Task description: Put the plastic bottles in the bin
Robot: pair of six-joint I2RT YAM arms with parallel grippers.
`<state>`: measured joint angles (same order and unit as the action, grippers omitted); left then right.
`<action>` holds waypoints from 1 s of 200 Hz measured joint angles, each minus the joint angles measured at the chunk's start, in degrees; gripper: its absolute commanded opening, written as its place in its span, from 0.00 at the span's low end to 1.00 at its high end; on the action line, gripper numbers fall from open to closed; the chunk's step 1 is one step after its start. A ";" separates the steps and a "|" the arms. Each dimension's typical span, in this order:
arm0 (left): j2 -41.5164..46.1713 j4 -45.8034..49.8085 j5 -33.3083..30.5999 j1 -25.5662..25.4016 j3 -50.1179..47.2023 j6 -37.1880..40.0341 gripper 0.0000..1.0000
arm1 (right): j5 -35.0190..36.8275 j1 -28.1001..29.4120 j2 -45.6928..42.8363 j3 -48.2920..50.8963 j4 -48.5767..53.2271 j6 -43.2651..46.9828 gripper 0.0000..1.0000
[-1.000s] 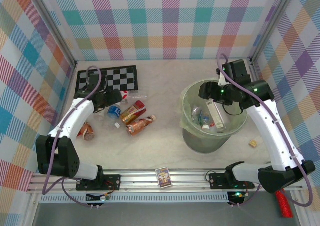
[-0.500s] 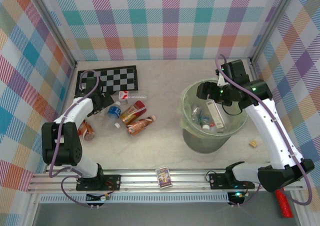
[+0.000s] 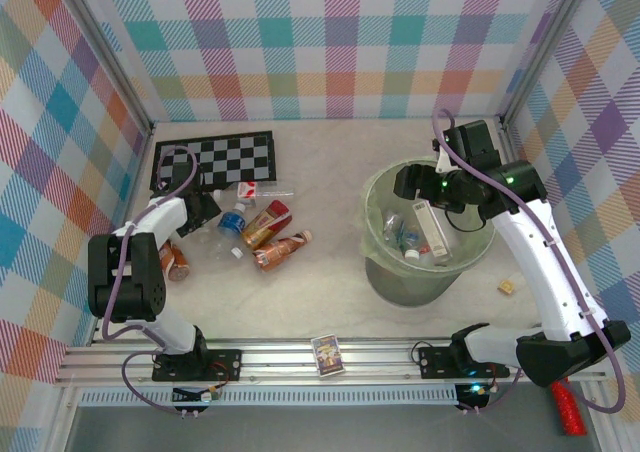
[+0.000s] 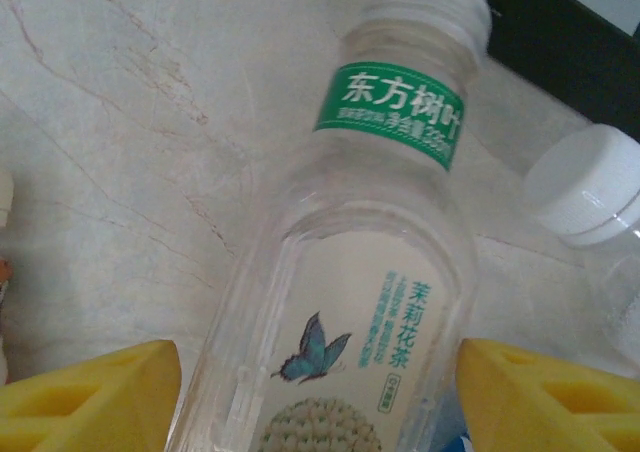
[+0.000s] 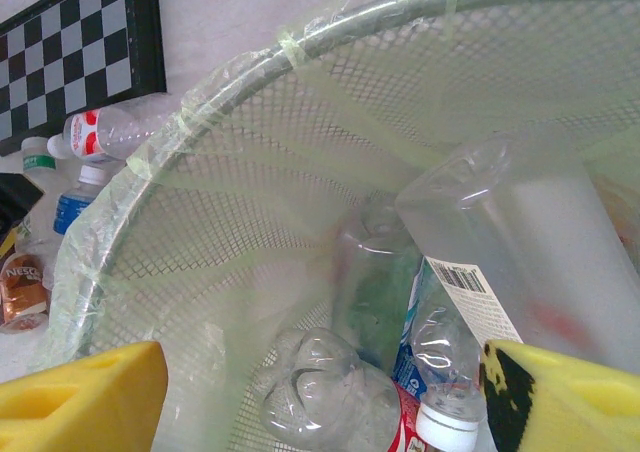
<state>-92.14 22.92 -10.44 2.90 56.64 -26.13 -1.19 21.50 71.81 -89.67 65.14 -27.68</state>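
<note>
My left gripper (image 3: 205, 209) is down on the table at the left. Its yellow fingers (image 4: 90, 397) press both sides of a clear plastic bottle (image 4: 340, 272) that has a green neck label and a butterfly print and lies flat. Beside it lie a blue-labelled bottle (image 3: 231, 220), two orange-brown bottles (image 3: 264, 224) (image 3: 281, 249), a third orange-brown one (image 3: 176, 261) and a clear red-white one (image 3: 262, 189). My right gripper (image 3: 412, 180) (image 5: 325, 397) hangs open over the pale green bin (image 3: 375, 262), nothing between its fingers. Several clear bottles (image 5: 330, 392) lie inside.
A chessboard (image 3: 215, 158) lies at the back left, just beyond the bottles. A small picture card box (image 3: 328, 353) rests on the front rail, and a red glittery stick (image 3: 567, 409) is at the front right. A small tan object (image 3: 507, 286) sits right of the bin.
My left gripper has moved left and toward the near side, down around the clear bottle, and its jaws have narrowed onto it. The right arm has barely shifted over the bin.
</note>
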 measured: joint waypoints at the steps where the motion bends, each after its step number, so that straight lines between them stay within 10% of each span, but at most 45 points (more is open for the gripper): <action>1: 0.00 -0.02 0.00 0.00 -0.02 -0.07 0.67 | 0.00 0.00 0.00 0.00 -0.02 0.00 0.81; 85: 0.90 -0.44 -0.39 0.00 -0.26 -0.20 0.62 | -2.05 0.00 0.00 -0.02 -1.20 -0.42 0.81; 125: 1.55 -0.42 -0.35 0.00 -0.26 -0.15 0.93 | -2.56 0.00 0.02 -0.02 -1.29 -0.42 0.81; 200: -1.05 -0.70 -0.09 0.00 -0.96 -0.94 0.95 | -2.45 0.00 0.02 -0.02 -1.27 -0.39 0.81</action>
<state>-93.19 22.22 -10.52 2.90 55.68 -27.07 -3.64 21.50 71.83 -89.69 63.88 -28.08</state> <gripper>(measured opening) 0.979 0.813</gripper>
